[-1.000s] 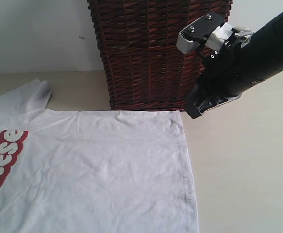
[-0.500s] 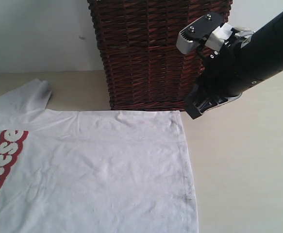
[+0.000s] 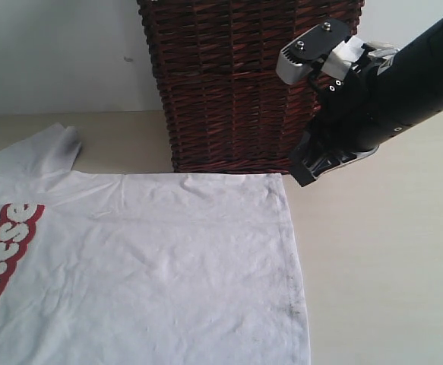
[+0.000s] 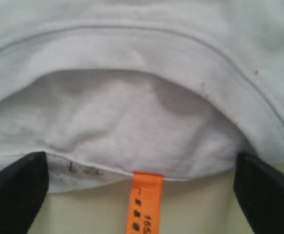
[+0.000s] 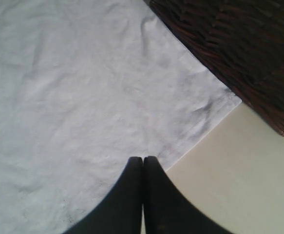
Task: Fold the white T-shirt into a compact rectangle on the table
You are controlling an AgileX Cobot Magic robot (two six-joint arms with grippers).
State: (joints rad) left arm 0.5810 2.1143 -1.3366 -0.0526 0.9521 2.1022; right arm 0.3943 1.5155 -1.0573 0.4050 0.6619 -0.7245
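No shift since earlier: right end effector point(image 5: 142, 159) closed, empty, over white T-shirt point(image 5: 59, 87); left end effector point(image 4: 142, 187) wide at collar point(image 4: 132, 46).

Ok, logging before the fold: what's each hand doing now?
Left hand: open, nothing held, at the white T-shirt collar.
Right hand: closed, empty.

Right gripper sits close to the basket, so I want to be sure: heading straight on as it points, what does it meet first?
Probably the white T-shirt, at its hem near the corner; the right gripper points there, with the basket off to one side. Depth is unclear.
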